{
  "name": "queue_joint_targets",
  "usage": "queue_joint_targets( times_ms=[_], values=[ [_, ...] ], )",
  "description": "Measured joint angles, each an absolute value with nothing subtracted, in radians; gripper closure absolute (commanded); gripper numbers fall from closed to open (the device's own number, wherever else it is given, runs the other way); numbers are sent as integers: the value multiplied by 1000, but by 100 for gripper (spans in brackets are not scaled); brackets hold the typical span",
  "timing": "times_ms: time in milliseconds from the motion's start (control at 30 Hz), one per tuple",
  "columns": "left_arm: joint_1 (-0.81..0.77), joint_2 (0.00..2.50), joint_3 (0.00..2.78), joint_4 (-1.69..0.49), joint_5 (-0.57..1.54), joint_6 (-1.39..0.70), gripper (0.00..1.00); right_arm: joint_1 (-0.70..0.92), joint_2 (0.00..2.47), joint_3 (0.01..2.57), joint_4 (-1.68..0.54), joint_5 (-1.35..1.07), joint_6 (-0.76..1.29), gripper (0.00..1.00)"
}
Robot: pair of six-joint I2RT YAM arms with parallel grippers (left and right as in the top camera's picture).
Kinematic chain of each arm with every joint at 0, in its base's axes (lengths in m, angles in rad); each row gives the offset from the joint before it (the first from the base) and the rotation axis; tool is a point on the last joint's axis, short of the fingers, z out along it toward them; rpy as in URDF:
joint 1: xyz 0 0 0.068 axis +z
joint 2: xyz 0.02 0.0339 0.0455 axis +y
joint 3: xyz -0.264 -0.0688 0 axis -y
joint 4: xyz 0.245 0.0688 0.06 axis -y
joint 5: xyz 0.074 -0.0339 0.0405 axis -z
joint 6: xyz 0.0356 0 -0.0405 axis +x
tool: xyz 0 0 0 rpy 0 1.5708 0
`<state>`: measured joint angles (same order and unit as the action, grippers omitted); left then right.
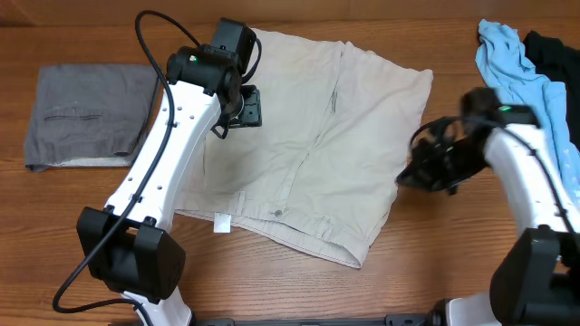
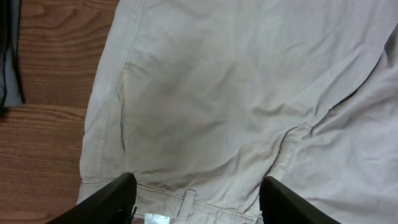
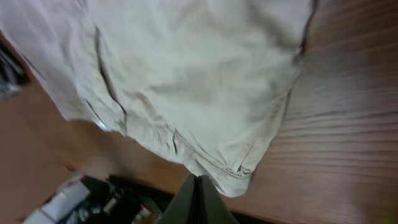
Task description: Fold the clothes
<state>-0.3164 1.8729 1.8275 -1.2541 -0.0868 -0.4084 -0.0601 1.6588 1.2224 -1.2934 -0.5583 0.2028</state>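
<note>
The clothes, pale beige shorts (image 1: 308, 145), lie spread flat in the middle of the wooden table, with the waistband toward the front and a small white tag (image 1: 222, 223) at the front left. My left gripper (image 1: 243, 104) hovers over the shorts' back left part. In the left wrist view it (image 2: 196, 202) is open, with only flat cloth (image 2: 236, 93), a belt loop and the tag (image 2: 157, 218) below. My right gripper (image 1: 405, 178) is at the shorts' right edge. Its fingers (image 3: 199, 180) are pressed together with no cloth seen between them, near a corner of the shorts (image 3: 239, 177).
A folded grey garment (image 1: 86, 113) lies at the table's left, its edge showing in the left wrist view (image 2: 9, 56). A light blue cloth (image 1: 517, 63) and a black one (image 1: 555, 50) sit at the back right. Clutter (image 3: 74, 196) shows below the table's front edge.
</note>
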Motion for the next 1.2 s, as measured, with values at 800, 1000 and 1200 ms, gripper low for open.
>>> queue_joint_targets(
  times_ms=[800, 1000, 1200],
  values=[
    [-316, 1873, 1827, -1225, -94, -408, 32, 181, 1658, 674, -758, -654, 455, 96],
    [-316, 1873, 1827, -1225, -94, -409, 32, 184, 1635, 631, -733, -691, 460, 96],
    [-316, 1873, 1827, -1222, -94, -409, 31, 184, 1633, 625, -744, -736, 459, 96]
  ],
)
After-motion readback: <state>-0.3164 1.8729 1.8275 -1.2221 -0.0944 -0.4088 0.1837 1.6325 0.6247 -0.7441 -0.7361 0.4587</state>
